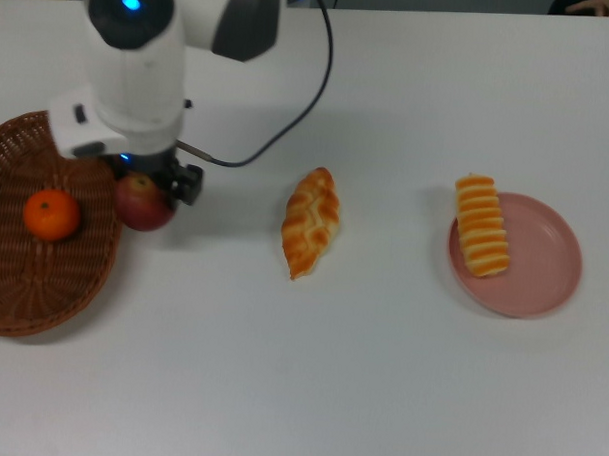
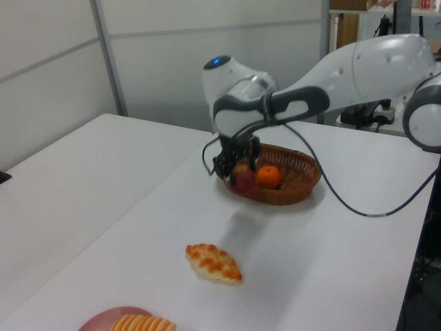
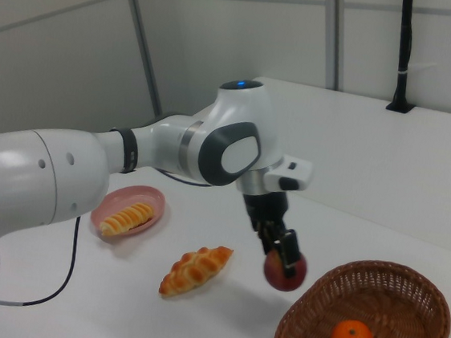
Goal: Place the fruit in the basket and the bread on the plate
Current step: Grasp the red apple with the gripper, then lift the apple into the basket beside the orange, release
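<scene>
your gripper (image 3: 284, 260) is clamped on the apple (image 3: 285, 273), held clear of the table beside the basket (image 3: 406, 297) rim, high enough to pass over it, i judge.

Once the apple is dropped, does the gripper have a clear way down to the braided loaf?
Probably yes. The braided loaf lies alone on bare table, nothing over it. The gripper is shut on the apple near the basket.

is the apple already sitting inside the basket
No, in the right view the apple hangs in the pincer above the table, just outside the basket rim.
</scene>
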Tool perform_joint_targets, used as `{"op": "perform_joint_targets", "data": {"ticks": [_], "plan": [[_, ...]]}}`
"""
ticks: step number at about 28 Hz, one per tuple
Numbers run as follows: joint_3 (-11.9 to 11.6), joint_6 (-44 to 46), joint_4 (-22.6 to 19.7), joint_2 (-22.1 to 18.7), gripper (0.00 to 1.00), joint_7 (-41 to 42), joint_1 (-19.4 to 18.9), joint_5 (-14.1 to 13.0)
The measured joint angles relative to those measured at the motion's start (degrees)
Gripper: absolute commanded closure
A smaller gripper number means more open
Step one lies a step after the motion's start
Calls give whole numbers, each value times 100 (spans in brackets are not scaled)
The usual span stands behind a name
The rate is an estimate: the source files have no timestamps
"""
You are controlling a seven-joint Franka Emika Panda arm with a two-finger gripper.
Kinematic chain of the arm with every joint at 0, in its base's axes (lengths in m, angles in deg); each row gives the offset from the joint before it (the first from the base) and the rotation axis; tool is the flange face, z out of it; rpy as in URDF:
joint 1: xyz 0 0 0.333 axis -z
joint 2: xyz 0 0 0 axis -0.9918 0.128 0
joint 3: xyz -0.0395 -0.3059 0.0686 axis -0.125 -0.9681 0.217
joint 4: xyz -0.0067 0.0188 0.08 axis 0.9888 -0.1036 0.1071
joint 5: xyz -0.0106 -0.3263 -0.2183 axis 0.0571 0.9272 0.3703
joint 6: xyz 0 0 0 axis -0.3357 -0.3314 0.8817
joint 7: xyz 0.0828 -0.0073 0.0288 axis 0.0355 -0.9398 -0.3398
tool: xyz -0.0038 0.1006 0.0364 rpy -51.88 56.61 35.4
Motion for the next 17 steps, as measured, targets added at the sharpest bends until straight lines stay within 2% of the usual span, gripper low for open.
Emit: {"op": "perform_joint_targets", "data": {"ticks": [3, 9, 14, 17], "plan": [[-12, -118, 92, -49, 61, 88, 266, 0], [-18, -1305, 135, 68, 61, 276, 824, 0], [-17, -2162, 129, 415, 60, 446, 898, 36], [-17, -2289, 120, 548, 59, 496, 894, 237]]}}
